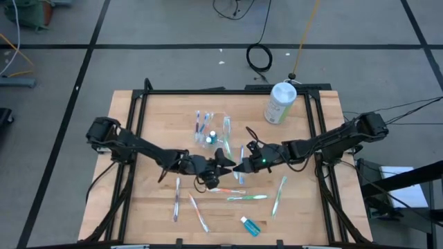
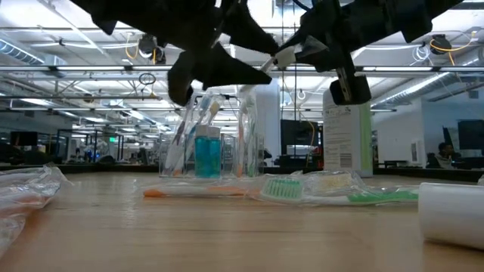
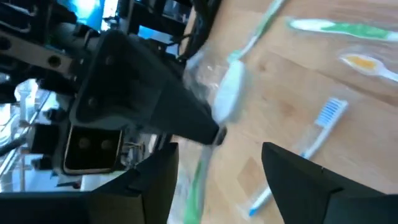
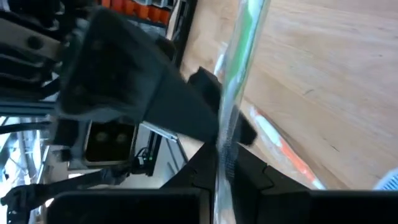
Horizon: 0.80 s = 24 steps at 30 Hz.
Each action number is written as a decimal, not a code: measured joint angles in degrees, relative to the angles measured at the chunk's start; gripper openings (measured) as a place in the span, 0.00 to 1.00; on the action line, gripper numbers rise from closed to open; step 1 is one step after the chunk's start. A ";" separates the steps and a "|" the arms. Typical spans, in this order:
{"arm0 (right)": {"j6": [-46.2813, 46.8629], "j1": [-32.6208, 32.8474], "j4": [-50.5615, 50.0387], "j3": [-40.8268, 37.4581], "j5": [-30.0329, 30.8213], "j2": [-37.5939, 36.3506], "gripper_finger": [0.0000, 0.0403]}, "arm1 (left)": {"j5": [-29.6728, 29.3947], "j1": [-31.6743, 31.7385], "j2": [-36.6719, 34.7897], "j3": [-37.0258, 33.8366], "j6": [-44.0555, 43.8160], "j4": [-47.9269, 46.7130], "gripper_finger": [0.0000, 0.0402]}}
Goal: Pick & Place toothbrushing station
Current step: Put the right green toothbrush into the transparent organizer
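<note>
The toothbrushing station [image 1: 211, 128], a clear slotted holder with brushes and a blue tube in it, stands on the wood at centre back; it also shows in the low view [image 2: 208, 147]. My right gripper [image 1: 243, 166] is shut on a wrapped green toothbrush [image 4: 245, 43] above the table's middle. My left gripper [image 1: 221, 163] faces it, open, its fingers [image 3: 155, 180] on either side of the brush's handle [image 3: 199, 180]; whether they touch it, I cannot tell. My right gripper pinches the wrapped toothbrush between its two fingers at its head end, wrapper and all. It comes level from the table's right. The brush sticks out past the fingertips, its green handle toward my left gripper, clear of the table.
A white-and-green canister [image 1: 280, 102] stands at the back right. Several loose toothbrushes [image 1: 247, 197] and a small blue tube [image 1: 250, 225] lie on the near half of the table. In the low view an orange brush [image 2: 197, 193] and a crumpled wrapper [image 2: 26, 189] lie near the front.
</note>
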 joint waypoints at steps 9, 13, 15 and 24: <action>-0.88 -0.37 0.58 0.00 -1.65 0.01 0.04 | -0.09 2.51 1.33 2.47 -3.56 0.13 0.53; -2.38 -0.87 1.04 0.00 -1.59 0.01 0.04 | -0.12 3.18 1.33 2.51 -5.32 -0.23 0.40; -3.96 -1.11 0.88 0.00 -1.38 0.01 0.04 | -0.09 3.23 1.33 2.51 -5.92 -0.56 0.33; -7.58 -1.22 0.29 0.00 1.12 -0.03 0.05 | -0.68 3.17 1.35 2.45 -7.33 -2.31 0.12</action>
